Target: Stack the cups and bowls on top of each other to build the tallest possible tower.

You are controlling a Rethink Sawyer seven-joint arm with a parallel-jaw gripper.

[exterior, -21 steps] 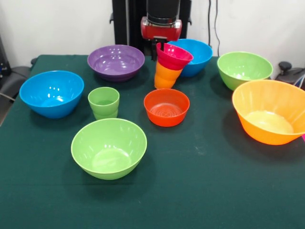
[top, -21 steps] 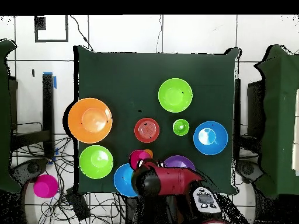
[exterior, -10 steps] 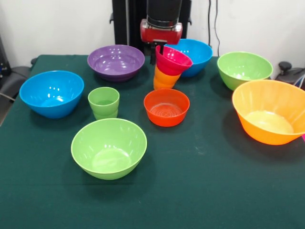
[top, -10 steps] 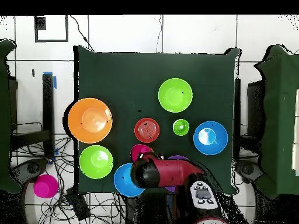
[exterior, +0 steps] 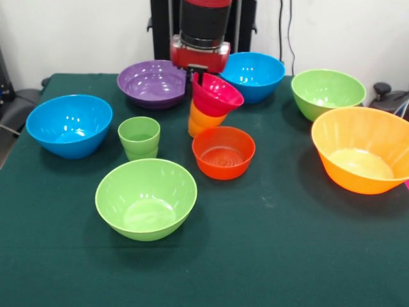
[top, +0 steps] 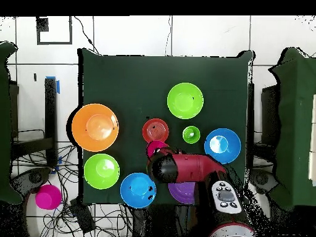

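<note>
My gripper (exterior: 196, 77) hangs at the back middle, shut on the far rim of the small magenta bowl (exterior: 218, 94). That bowl is tilted and nested in the orange cup (exterior: 202, 120), which leans against the orange-red bowl (exterior: 223, 152). The light green cup (exterior: 139, 137) stands upright to the left. In the overhead view the red arm (top: 185, 168) covers the gripper, and the magenta bowl (top: 155, 148) shows just beyond it, beside the orange-red bowl (top: 155, 130).
Around them stand a purple bowl (exterior: 153, 82), two blue bowls (exterior: 69, 125) (exterior: 254, 75), two light green bowls (exterior: 146, 198) (exterior: 328, 93) and a large orange bowl (exterior: 361, 157). A pink round thing (top: 47, 196) lies off the table.
The gripper has carried the magenta bowl and orange cup leftward and nearer the table's middle. The orange-red bowl has shifted slightly toward the front.
</note>
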